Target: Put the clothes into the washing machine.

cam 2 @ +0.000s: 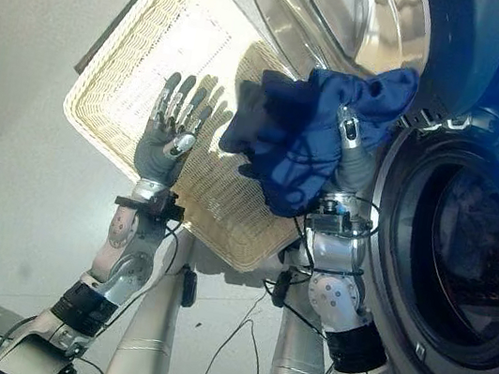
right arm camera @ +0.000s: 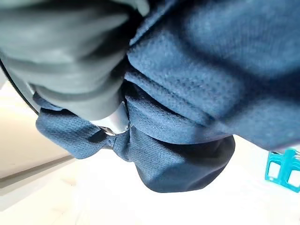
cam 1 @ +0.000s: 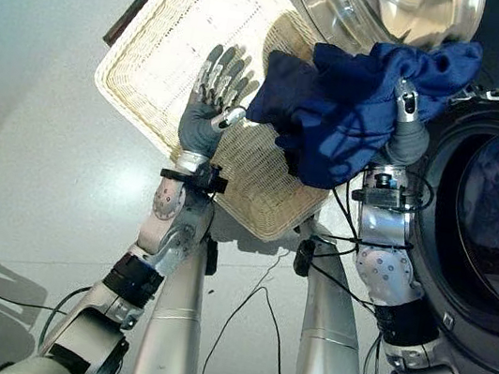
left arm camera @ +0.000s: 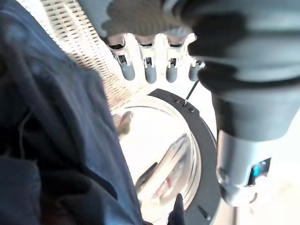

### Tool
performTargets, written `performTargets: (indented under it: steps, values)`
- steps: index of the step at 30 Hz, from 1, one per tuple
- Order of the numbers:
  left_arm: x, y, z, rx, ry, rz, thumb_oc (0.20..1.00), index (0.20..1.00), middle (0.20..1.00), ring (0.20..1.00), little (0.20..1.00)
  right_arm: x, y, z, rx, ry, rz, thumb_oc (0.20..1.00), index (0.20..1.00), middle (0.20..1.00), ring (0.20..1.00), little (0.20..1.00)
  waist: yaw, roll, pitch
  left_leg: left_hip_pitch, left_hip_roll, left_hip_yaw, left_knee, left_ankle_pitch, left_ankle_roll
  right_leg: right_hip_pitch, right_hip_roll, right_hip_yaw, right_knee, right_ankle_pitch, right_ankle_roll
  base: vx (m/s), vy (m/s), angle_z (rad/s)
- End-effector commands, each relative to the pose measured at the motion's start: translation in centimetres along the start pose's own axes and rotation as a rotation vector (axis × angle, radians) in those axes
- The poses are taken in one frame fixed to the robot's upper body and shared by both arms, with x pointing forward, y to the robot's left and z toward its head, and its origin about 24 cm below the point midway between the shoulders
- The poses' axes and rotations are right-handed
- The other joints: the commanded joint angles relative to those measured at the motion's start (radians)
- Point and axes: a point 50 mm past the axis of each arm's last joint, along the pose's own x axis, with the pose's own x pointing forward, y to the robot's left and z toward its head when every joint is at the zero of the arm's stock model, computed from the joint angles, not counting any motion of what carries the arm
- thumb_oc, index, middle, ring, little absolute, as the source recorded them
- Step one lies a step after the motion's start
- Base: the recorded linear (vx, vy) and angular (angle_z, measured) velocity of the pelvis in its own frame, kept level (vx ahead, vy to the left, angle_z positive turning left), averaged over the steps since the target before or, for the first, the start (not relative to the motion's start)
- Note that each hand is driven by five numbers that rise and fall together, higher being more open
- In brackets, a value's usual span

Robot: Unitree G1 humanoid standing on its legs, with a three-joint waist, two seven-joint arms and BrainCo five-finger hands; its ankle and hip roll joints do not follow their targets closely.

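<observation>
Right hand point(cam 1: 407, 127) has its fingers curled into the blue garment point(cam 1: 357, 109), holding it bunched and lifted clear of the wicker basket point(cam 1: 167, 51). Cloth drapes over and around the hand, most of it hanging on the basket side, away from the washing machine drum opening point(cam 1: 496, 221). No clear long axis, it's a wad; the loose trailing end points toward the basket, a shorter lobe sits up by the open door point(cam 1: 391, 10).

Left hand point(cam 1: 214, 96) is over the basket, fingers straight and spread, holding nothing, just beside the garment's trailing edge.

Key relation: drum opening lies directly beside the right hand, on the far side from the basket. Right hand is clearly the nearer one, left is well apart from the opening. Something dark and cloth-like already sits inside the drum.

Judgement: next move is a sideways carry into the opening; the trailing cloth could snag on the rim.
</observation>
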Motion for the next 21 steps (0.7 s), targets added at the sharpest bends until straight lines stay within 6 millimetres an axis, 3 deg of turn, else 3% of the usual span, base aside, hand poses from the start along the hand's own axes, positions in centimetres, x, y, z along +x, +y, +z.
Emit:
performTargets:
  steps: [1, 5, 7, 9, 11, 15, 21]
  values:
    - [1.1, 0.2, 2.3, 0.001, -0.156, -0.008, 1.000, 1.000, 1.000, 1.000, 1.000, 0.4, -1.5, 1.9, -0.023, -0.048, -0.086, 0.200, 0.200, 0.200, 0.200, 0.200, -0.002, -0.026, -0.018, 0.011, -0.059, 0.054, 0.103, -0.122, -0.001, 0.101, 0.046, -0.040, -0.410, 0.339, 0.115, 0.00, 0.039, 0.01]
    - [1.1, 1.6, 2.1, 0.028, -0.161, 0.050, 1.000, 1.000, 1.000, 1.000, 1.000, -0.7, -5.2, 1.9, 0.034, 0.002, -0.249, 0.200, 0.200, 0.200, 0.200, 0.200, -0.003, -0.025, -0.018, 0.011, -0.055, 0.054, 0.107, -0.124, -0.005, 0.101, 0.045, -0.038, -0.407, 0.338, 0.115, 0.00, 0.010, -0.02]
    - [1.1, 2.7, 2.1, 0.060, -0.164, 0.090, 1.000, 1.000, 1.000, 1.000, 1.000, -2.1, -8.6, 2.8, 0.027, 0.010, -0.393, 0.200, 0.200, 0.200, 0.200, 0.200, -0.003, -0.025, -0.018, 0.014, -0.052, 0.055, 0.105, -0.125, -0.008, 0.103, 0.047, -0.038, -0.406, 0.338, 0.116, 0.00, 0.000, 0.00]
    - [1.2, 3.1, 2.1, 0.068, -0.165, 0.106, 1.000, 1.000, 1.000, 1.000, 1.000, -2.7, -9.8, 3.2, 0.004, 0.009, -0.454, 0.200, 0.200, 0.200, 0.200, 0.200, -0.004, -0.025, -0.018, 0.014, -0.051, 0.056, 0.105, -0.125, -0.009, 0.104, 0.046, -0.039, -0.406, 0.339, 0.117, 0.00, 0.000, 0.00]
    - [1.2, 4.0, 2.1, 0.084, -0.169, 0.136, 1.000, 1.000, 1.000, 1.000, 1.000, -4.2, -12.3, 4.1, -0.001, 0.007, -0.555, 0.200, 0.200, 0.200, 0.200, 0.200, -0.004, -0.026, -0.018, 0.013, -0.048, 0.056, 0.105, -0.127, -0.011, 0.104, 0.048, -0.039, -0.407, 0.340, 0.117, 0.00, 0.000, 0.00]
    - [1.6, 4.8, 2.2, 0.102, -0.173, 0.172, 1.000, 1.000, 1.000, 1.000, 1.000, -6.2, -15.1, 5.3, -0.037, 0.016, -0.700, 0.200, 0.200, 0.200, 0.200, 0.200, -0.005, -0.027, -0.018, 0.008, -0.045, 0.057, 0.109, -0.130, -0.014, 0.101, 0.051, -0.038, -0.409, 0.340, 0.116, 0.00, 0.000, 0.00]
    - [2.1, 5.6, 1.8, 0.181, -0.155, 0.214, 1.000, 1.000, 1.000, 1.000, 1.000, -8.4, -17.8, 7.4, -0.041, -0.056, -0.898, 0.200, 0.200, 0.200, 0.200, 0.200, -0.003, -0.024, -0.018, 0.003, -0.044, 0.056, 0.116, -0.134, -0.016, 0.098, 0.052, -0.040, -0.405, 0.338, 0.115, 0.00, 0.000, 0.00]
